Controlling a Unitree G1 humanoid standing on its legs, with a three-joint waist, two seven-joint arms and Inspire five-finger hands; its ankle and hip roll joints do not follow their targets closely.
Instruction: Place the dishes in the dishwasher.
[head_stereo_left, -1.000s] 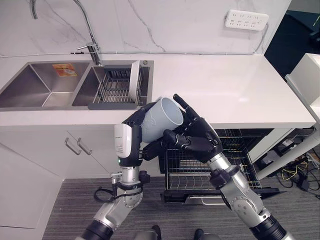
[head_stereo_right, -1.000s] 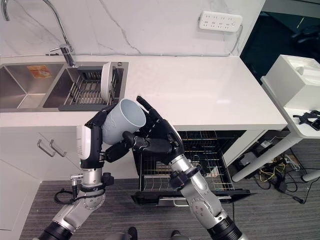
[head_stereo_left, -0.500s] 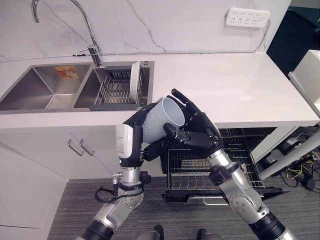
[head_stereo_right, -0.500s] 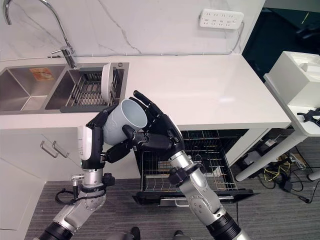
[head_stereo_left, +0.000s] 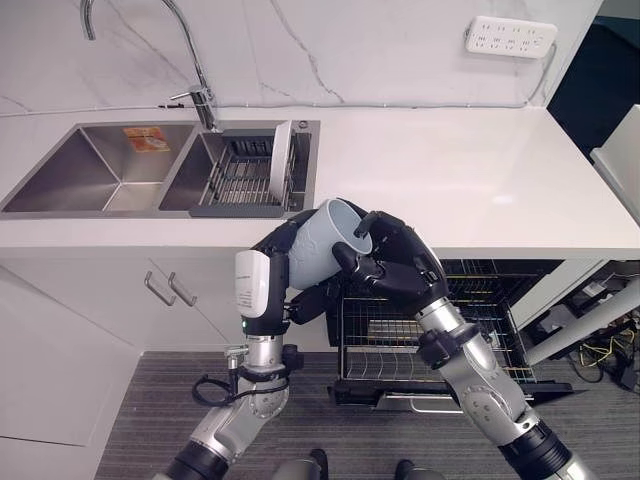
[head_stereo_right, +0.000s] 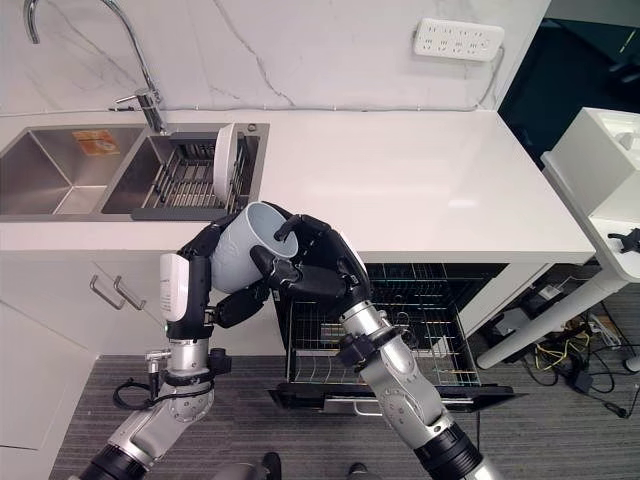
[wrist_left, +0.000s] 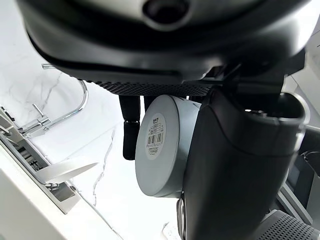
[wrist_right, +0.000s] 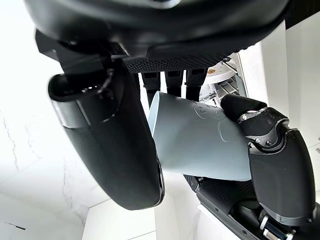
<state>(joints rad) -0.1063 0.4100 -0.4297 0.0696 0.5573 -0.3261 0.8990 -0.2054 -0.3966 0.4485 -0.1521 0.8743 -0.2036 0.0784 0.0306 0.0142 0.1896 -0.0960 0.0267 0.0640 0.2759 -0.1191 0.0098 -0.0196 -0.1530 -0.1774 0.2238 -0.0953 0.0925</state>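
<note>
A white countertop runs above the dishwasher, whose wire rack is pulled out below. In the sink a drying rack holds one upright plate. In front of the counter edge both hands grip a pale grey cup, tilted, mouth up — the left hand curled round its base, the right hand curled over its rim and side. This looks like a hand-over. Next, the left must release so the right can lower the cup into the wire rack.
</note>
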